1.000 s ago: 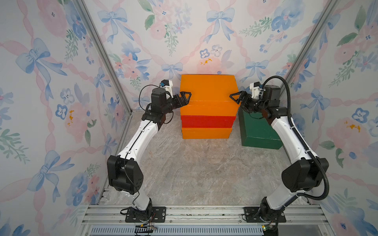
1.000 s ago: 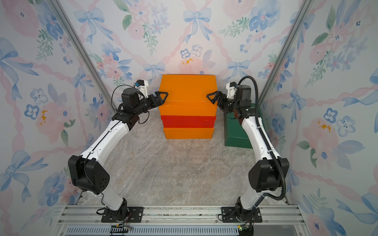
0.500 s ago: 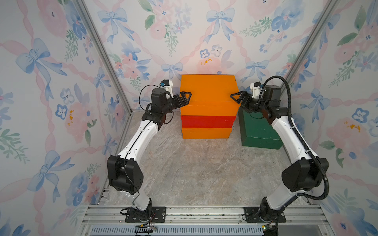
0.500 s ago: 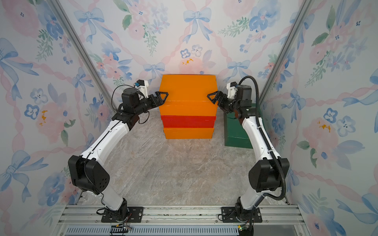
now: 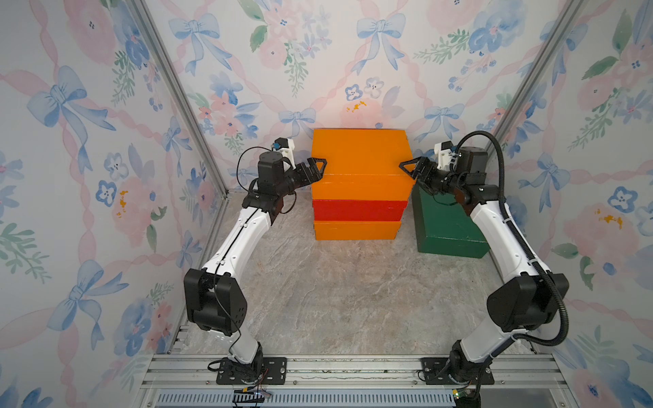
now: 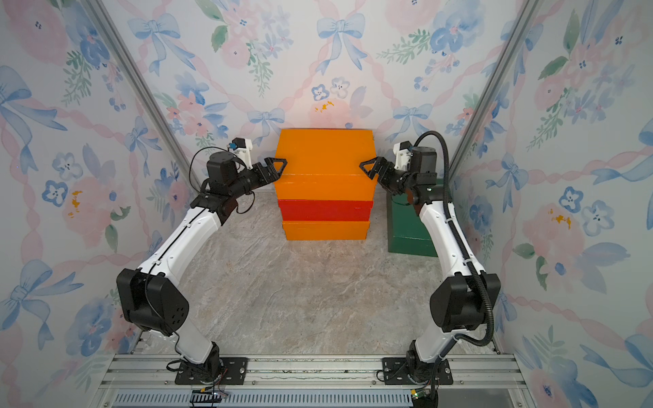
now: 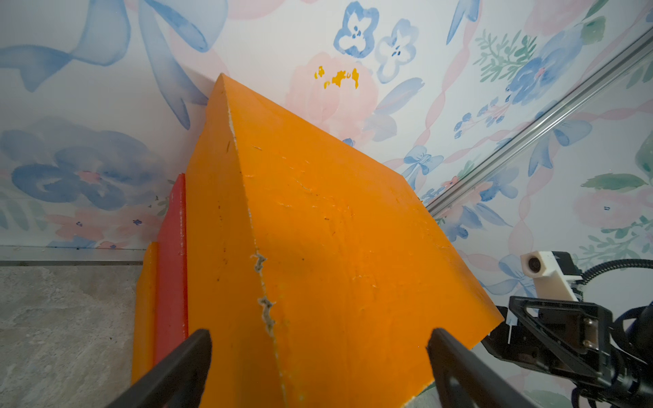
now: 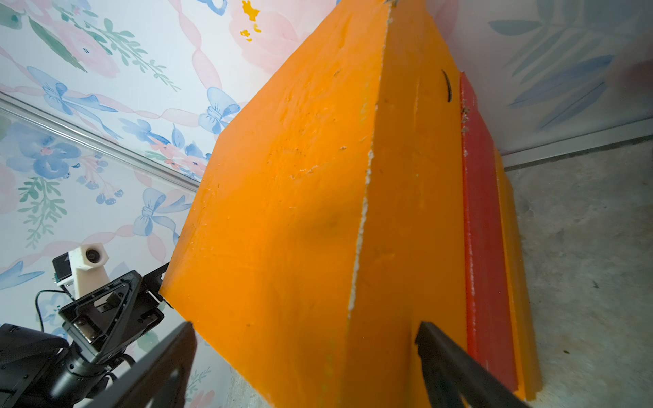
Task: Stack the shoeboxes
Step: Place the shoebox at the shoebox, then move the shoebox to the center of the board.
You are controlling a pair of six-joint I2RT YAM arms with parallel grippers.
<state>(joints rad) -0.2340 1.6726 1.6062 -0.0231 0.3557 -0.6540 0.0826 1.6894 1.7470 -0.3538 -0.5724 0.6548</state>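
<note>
- Stack: three boxes stand one on another at the back of the desk (image 5: 335, 289), close to the rear wall (image 5: 318, 53).
- Top orange box (image 5: 360, 159): the highest of the stack. It lies level and looks wider than the two beneath.
- Red box (image 5: 358, 211): the middle one, directly under the top orange box.
- Bottom orange box (image 5: 357, 230): the lowest one, resting on the desk.
- Green box (image 5: 445, 222): alone on the desk just to the right of the stack, with a narrow gap between. The right arm partly covers it.
- Left end effector (image 5: 319, 169): wide, at the left upper edge of the top orange box. In the left wrist view that edge runs between the two fingers (image 7: 190, 356), one over the top face and one beside the side face. Whether they touch cannot be told.
- Right end effector (image 5: 408, 172): wide, at the opposite upper edge of the same box. In the right wrist view its fingers (image 8: 445, 356) straddle the edge in the same way. Contact cannot be told.
</note>
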